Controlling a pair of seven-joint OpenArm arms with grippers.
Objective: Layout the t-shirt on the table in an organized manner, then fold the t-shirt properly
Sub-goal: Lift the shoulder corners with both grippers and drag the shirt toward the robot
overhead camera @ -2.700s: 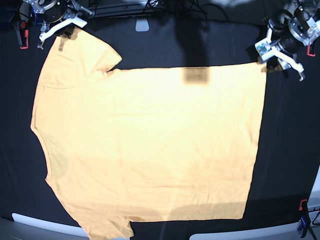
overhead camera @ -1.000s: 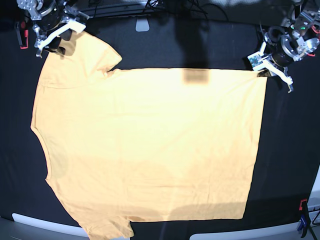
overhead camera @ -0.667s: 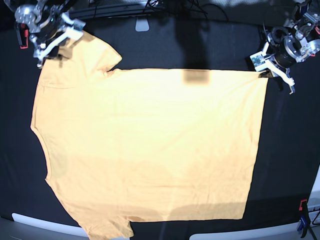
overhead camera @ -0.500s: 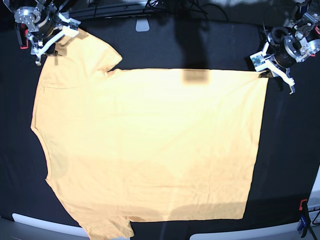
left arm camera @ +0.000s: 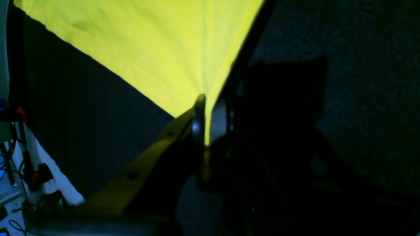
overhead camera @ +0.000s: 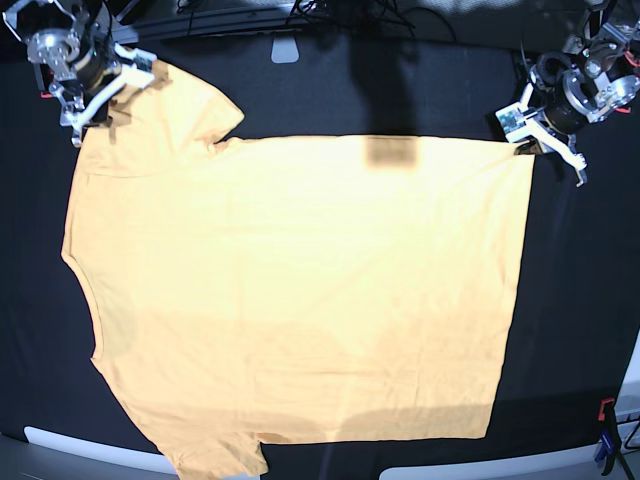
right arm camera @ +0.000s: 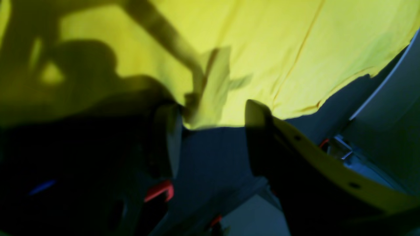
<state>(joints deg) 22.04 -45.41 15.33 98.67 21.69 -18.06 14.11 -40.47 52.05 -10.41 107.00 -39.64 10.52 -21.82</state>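
On the black surface (overhead camera: 580, 300): t-shirt (overhead camera: 300, 300) lies flat, spread wide | left gripper (overhead camera: 530, 135) jaws pinch its hem corner tight | right gripper (overhead camera: 95, 90) jaws stand wide at the sleeve tip, holding nothing | risk: a hard pull on one corner could wrinkle the t-shirt or slide it crooked
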